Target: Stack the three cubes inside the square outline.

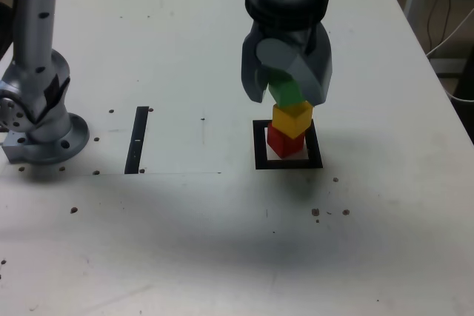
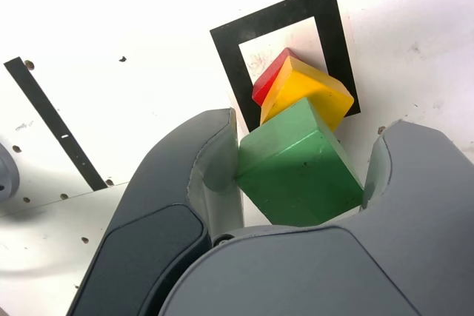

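Within the square outline (image 1: pixel 258 146), red cube (image 1: pixel 280 142) carries yellow cube (image 1: pixel 292 118); fingers (image 2: pixel 215 168) grasp green cube (image 2: pixel 300 164) above.

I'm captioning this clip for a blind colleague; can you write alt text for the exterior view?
A grey robot tool grips a green cube on top of a yellow cube and a red cube, stacked inside a black square outline on a white table. A black strip lies toward the exterior view's left.
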Available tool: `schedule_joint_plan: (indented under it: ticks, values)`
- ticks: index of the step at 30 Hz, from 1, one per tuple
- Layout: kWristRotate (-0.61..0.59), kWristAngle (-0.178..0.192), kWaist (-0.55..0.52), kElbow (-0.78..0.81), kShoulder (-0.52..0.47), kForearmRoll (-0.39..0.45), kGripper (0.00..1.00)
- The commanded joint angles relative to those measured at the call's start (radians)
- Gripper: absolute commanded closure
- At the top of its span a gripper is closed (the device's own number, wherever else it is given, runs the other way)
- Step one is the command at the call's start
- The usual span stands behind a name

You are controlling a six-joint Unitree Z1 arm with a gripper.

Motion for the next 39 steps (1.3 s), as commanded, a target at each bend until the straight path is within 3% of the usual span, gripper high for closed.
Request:
schedule_joint_plan:
  ticks: [1, 19, 24, 27, 34, 39]
  values:
    - [-0.003, 0.001, -0.003, 0.009, -0.003, -0.014, 0.61]
    - [-0.004, 0.011, 0.009, 0.069, 0.012, -0.093, 0.61]
    - [0.001, 0.006, 0.012, 0.068, 0.020, -0.094, 0.56]
    - [0.005, -0.005, 0.012, 0.072, 0.027, -0.094, 0.47]
    - [0.015, -0.033, 0.016, 0.106, 0.017, -0.083, 0.04]
    - [0.010, -0.034, 0.017, 0.111, 0.005, -0.082, 0.01]
